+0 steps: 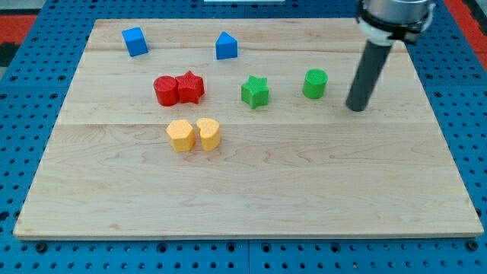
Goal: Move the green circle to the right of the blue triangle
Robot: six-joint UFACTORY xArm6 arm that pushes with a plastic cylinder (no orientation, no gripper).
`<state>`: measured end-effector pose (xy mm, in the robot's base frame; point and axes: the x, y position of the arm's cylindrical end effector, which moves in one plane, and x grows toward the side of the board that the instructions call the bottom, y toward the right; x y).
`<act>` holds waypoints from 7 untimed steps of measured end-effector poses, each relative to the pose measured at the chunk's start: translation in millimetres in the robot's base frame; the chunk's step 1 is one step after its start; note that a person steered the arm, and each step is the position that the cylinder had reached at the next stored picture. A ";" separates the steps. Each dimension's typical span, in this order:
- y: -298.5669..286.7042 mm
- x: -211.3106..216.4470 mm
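Observation:
The green circle [315, 83] stands on the wooden board [251, 190] right of centre. The blue triangle [226, 46] sits up and to the view's left of it, near the top edge. My tip [356, 107] rests on the board just to the view's right of the green circle and slightly below it, with a small gap between them. The dark rod rises from the tip toward the view's top right.
A green star [256, 92] lies left of the green circle. A red circle [165, 90] and red star [190, 87] touch each other. A yellow hexagon [180, 135] and yellow heart-like block [208, 134] sit side by side. A blue cube [135, 41] is at top left.

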<state>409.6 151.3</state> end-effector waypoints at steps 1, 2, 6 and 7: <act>-17.7 -33.7; -41.0 -59.8; -61.9 -85.0; -7.6 -102.0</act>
<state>307.6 143.7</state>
